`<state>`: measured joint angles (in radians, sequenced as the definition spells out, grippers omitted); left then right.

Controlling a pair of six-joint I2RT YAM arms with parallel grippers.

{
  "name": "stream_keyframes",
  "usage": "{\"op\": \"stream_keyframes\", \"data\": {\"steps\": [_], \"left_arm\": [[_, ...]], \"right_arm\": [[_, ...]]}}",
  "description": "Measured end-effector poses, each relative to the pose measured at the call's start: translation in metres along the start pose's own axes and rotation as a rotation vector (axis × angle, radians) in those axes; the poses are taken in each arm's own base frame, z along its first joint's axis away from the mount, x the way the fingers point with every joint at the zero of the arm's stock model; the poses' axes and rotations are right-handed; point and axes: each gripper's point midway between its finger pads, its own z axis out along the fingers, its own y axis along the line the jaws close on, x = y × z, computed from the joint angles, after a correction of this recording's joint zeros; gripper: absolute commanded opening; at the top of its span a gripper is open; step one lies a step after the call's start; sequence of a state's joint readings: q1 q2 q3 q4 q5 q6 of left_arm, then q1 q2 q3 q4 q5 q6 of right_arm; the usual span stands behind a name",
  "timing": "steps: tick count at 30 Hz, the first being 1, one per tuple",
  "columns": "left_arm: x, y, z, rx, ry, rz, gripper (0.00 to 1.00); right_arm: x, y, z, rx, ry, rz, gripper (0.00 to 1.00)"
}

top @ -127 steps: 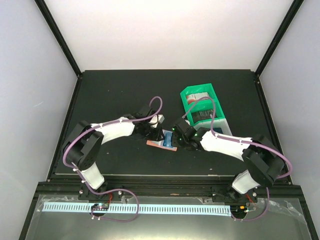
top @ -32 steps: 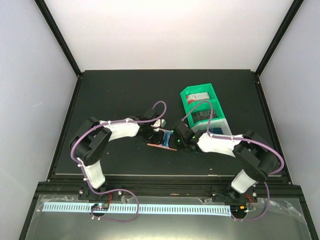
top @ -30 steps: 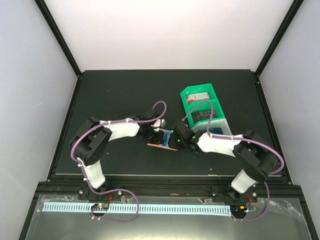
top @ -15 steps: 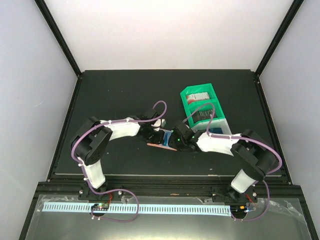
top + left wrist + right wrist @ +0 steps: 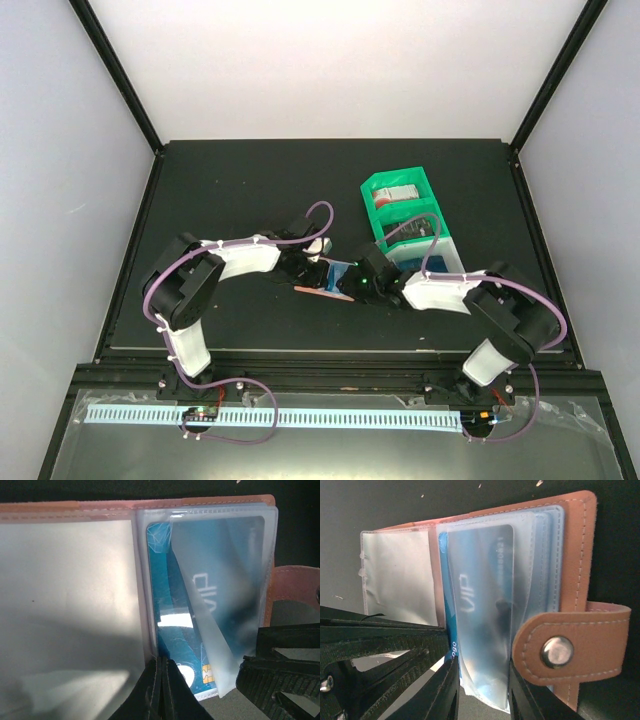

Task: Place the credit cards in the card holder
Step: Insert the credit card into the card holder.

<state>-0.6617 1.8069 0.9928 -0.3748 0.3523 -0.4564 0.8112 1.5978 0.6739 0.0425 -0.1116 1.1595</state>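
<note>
Left gripper (image 5: 161,667) is seen clenched, its two fingers brought together on the seam of a clear sleeve (image 5: 70,595) of the card holder (image 5: 575,555), which is thereby pinned open on the table (image 5: 230,180). Just beside it, the right gripper (image 5: 482,667) is held with its jaws apart and the near end of the blue card (image 5: 480,580) between them. Whether the card's edges are actually pressed cannot be told.

The card is seen lying in the holder's right-hand stack of sleeves, most of its length under clear plastic, with a loose flap slanted across it. Its near end projects toward the fingers. The snap tab (image 5: 570,650) is left folded outward, clear of the sleeve mouth.

Against the overhead view of half a second ago, the right wrist is found drawn slightly back toward its own side, and a wider strip of blue is exposed between the two grippers. This is judged to be a let-up after a push, not a finished insertion. A further short push along the sleeve is probably called for, with the left clamp kept in place.

Farther off, the green tray (image 5: 405,205) is seen with a red-and-white card (image 5: 395,192) and a dark card (image 5: 408,232) in its compartments, so much of the task is judged to remain.
</note>
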Motion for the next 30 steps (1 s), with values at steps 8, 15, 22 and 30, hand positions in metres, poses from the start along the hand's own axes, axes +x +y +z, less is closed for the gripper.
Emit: {"op": "stream_keyframes", "data": {"steps": [8, 15, 22, 30], "left_arm": [[0.0, 0.0, 0.0, -0.001, -0.002, 0.0, 0.02], [-0.003, 0.002, -0.001, -0.015, -0.016, 0.0, 0.03], [-0.006, 0.004, -0.003, -0.029, -0.03, -0.006, 0.08], [-0.004, 0.014, -0.013, -0.077, -0.052, -0.024, 0.18]], "right_arm": [[0.0, 0.003, -0.002, -0.049, -0.016, -0.004, 0.3], [-0.003, 0.011, -0.007, -0.084, -0.031, -0.008, 0.3], [-0.007, 0.031, -0.016, -0.161, -0.044, -0.029, 0.3], [-0.008, 0.046, -0.016, -0.197, -0.029, -0.06, 0.3]]}}
